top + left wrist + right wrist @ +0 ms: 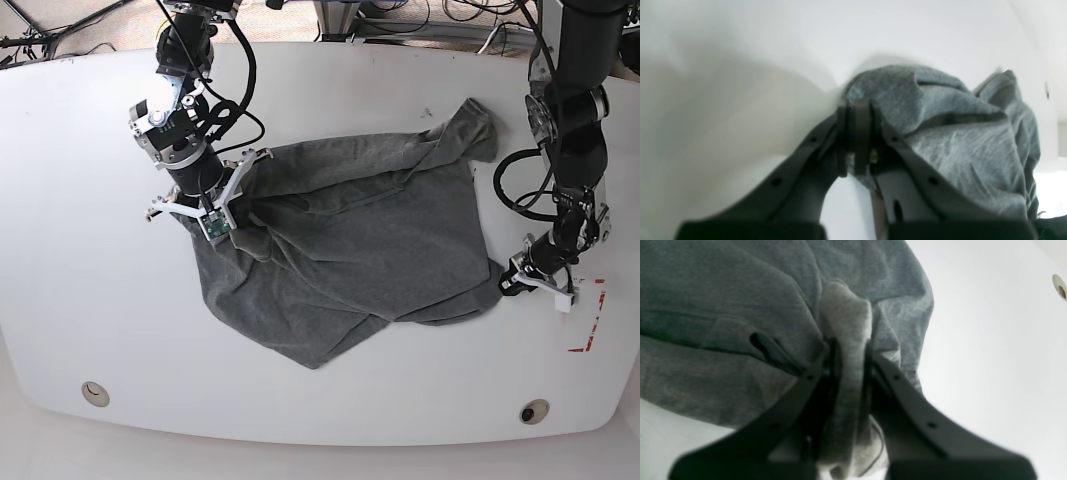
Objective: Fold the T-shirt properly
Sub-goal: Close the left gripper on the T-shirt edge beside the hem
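Observation:
The dark grey T-shirt [380, 250] lies crumpled and spread over the middle of the white table [80, 280]. In the base view my right gripper [236, 222] is at the shirt's left side. The right wrist view shows that right gripper [848, 343] shut on a bunched fold of the T-shirt [723, 306], which rises between its fingers. My left gripper [507, 278] sits low at the shirt's right edge. In the left wrist view the left gripper [857, 106] has its jaws pressed together on a thin edge of the T-shirt [957, 143], with the cloth piled to their right.
Two metal-ringed holes [95, 392] [533, 411] sit near the table's front edge. Red tape marks [590, 335] lie just right of the left gripper. Cables run along the far edge [420, 20].

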### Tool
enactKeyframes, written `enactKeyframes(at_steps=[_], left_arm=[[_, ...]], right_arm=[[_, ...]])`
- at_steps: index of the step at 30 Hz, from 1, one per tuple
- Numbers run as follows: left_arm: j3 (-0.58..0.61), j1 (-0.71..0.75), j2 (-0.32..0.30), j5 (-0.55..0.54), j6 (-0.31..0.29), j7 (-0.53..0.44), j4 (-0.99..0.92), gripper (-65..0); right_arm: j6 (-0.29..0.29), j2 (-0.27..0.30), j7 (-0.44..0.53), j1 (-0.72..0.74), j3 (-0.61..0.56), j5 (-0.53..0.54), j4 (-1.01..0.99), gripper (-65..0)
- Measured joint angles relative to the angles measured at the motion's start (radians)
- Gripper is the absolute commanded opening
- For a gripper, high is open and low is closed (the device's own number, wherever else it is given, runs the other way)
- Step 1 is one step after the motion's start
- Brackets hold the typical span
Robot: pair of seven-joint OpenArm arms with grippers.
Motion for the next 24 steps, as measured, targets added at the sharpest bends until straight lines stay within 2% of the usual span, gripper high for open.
enactKeyframes(at_steps=[3, 7, 9, 11, 13, 14, 16, 20, 21, 24], left_arm=[[0.0, 0.002, 0.0, 0.0, 0.0, -0.017, 0.0, -52.8], [0.0, 0.005, -0.003, -0.003, 0.0, -0.028, -0.001, -37.9], [-0.001, 0.005, -0.003, -0.01, 0.0, -0.031, -0.001, -33.2], [-0.001, 0.004, -0.003, -0.011, -0.001, -0.034, -0.001, -31.2], [-0.001, 0.002, -0.002, -0.012, -0.005, -0.034, -0.001, -32.2], [-0.001, 0.002, -0.002, -0.011, -0.007, -0.034, -0.001, -35.1], [-0.001, 0.003, -0.002, -0.011, -0.008, -0.036, -0.001, -42.4], [0.001, 0.007, 0.0, 0.0, -0.006, -0.031, -0.001, -61.8], [0.001, 0.008, 0.002, 0.001, -0.002, -0.032, -0.002, -64.7], [0.001, 0.008, 0.014, 0.001, 0.001, -0.032, -0.002, -65.0]], right_arm=[[0.0, 0.0, 0.0, 0.0, 0.0, 0.0, 0.0, -65.0], [0.0, 0.0, 0.0, 0.0, 0.0, 0.0, 0.0, -65.0], [0.0, 0.0, 0.0, 0.0, 0.0, 0.0, 0.0, -65.0], [0.0, 0.0, 0.0, 0.0, 0.0, 0.0, 0.0, -65.0], [0.0, 0.0, 0.0, 0.0, 0.0, 0.0, 0.0, -65.0], [0.0, 0.0, 0.0, 0.0, 0.0, 0.0, 0.0, -65.0], [0.0, 0.0, 0.0, 0.0, 0.0, 0.0, 0.0, -65.0], [0.0, 0.0, 0.0, 0.0, 0.0, 0.0, 0.0, -65.0], [0.0, 0.0, 0.0, 0.0, 0.0, 0.0, 0.0, -65.0], [0.0, 0.0, 0.0, 0.0, 0.0, 0.0, 0.0, -65.0]])
